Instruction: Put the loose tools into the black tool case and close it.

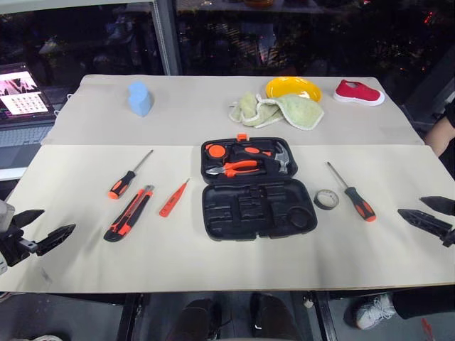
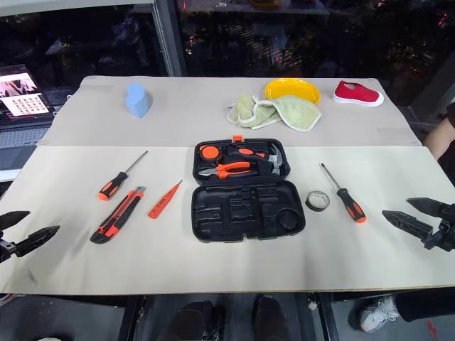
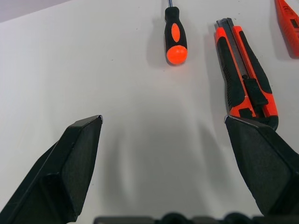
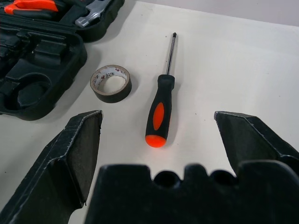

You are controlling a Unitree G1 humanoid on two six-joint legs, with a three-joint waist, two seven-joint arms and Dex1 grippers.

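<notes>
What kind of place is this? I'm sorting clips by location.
Probably an indoor lab or office test setup: a covered table laid with assorted props, an open laptop beside it, and dark glass windows behind.

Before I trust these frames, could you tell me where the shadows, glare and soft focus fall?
Left eye view: even light, short soft shadows beside the tool case; dark windows behind. Left wrist view: faint shadows on the table ahead of the open left gripper. Right wrist view: right gripper fingers soft, tape roll and screwdriver sharp.
</notes>
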